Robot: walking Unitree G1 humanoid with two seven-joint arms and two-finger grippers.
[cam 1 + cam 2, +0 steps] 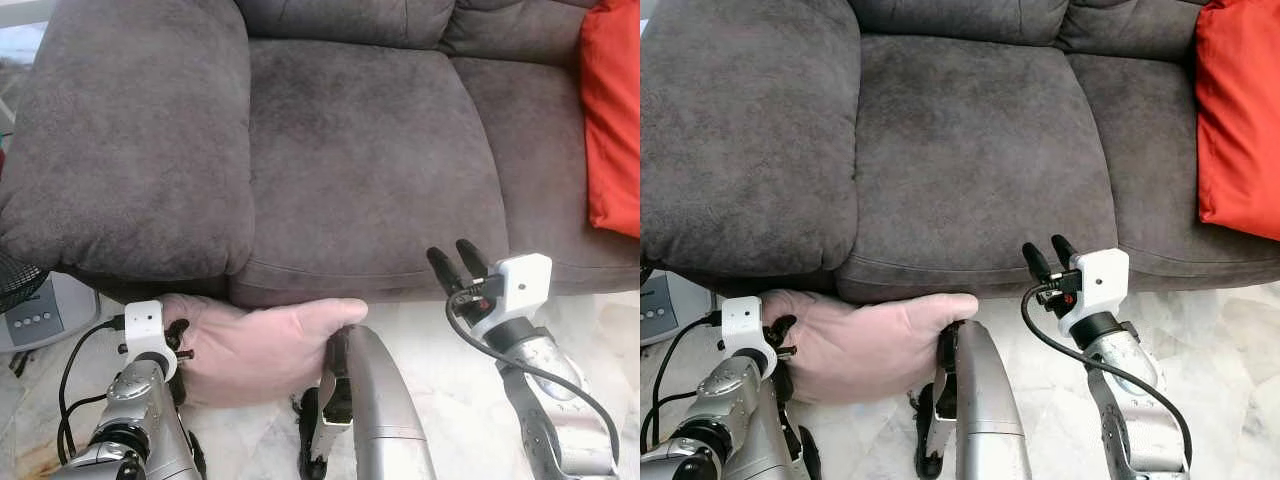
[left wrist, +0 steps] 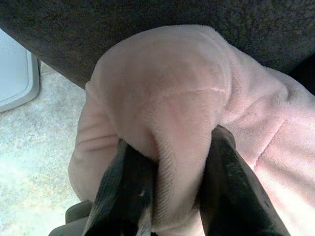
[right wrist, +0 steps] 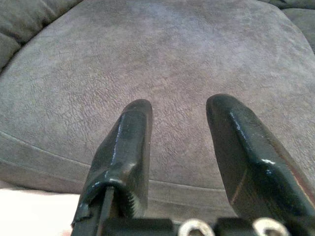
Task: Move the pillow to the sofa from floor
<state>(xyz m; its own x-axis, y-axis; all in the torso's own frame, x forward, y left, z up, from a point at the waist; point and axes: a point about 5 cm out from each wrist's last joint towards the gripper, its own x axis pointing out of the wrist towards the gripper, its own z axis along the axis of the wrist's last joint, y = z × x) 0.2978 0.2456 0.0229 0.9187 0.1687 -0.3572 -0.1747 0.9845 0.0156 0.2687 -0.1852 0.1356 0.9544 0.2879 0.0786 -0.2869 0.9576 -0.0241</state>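
A pale pink pillow (image 1: 262,348) sits low in front of the grey sofa (image 1: 360,150), just under the seat's front edge. My left gripper (image 2: 167,162) is shut on a fold of the pink pillow (image 2: 167,98); its wrist shows at the pillow's left end (image 1: 150,335). My right gripper (image 1: 456,264) is raised to the right of the pillow, in front of the sofa's middle seat cushion (image 3: 162,59). It is open with nothing between its fingers (image 3: 128,142).
A red cushion (image 1: 612,120) leans on the sofa's right side. A wide padded armrest (image 1: 130,140) takes up the left. A white appliance (image 1: 45,310) and black cables lie on the marble floor (image 1: 620,320) at left. My silver leg (image 1: 375,400) stands below the pillow.
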